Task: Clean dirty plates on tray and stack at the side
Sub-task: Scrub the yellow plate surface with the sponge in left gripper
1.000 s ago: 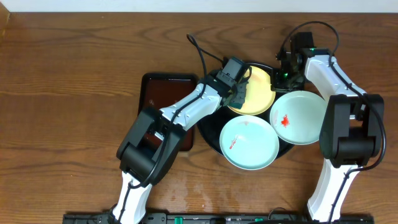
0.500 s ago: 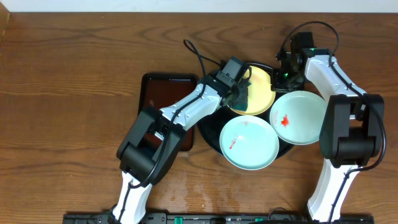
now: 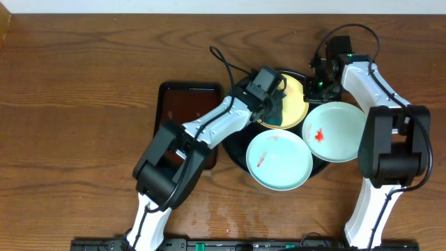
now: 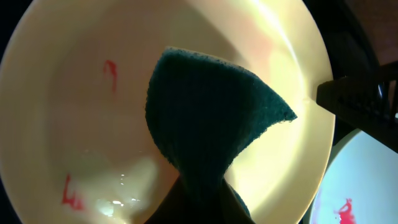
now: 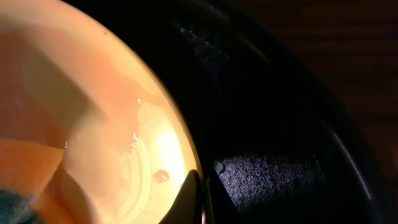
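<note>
The pale yellow plate (image 3: 294,97) lies at the back of the round black tray (image 3: 235,155). My left gripper (image 3: 270,99) is shut on the blue-green sponge (image 3: 277,115) and presses it onto this plate. In the left wrist view the sponge (image 4: 211,118) covers the middle of the yellow plate (image 4: 74,130), and red smears (image 4: 69,190) show at its left. My right gripper (image 3: 318,86) is shut on the yellow plate's right rim (image 5: 186,168), with the fingers (image 5: 193,196) pinching the edge. Two aqua plates (image 3: 279,159) (image 3: 336,131) with red smears lie in front.
A dark brown rectangular tray (image 3: 182,104) sits left of the black tray, partly under my left arm. The right aqua plate (image 4: 364,186) overhangs the black tray's right side. Bare wooden table (image 3: 77,104) lies all round.
My left gripper has moved the sponge a little to the right across the yellow plate. The right gripper has not moved.
</note>
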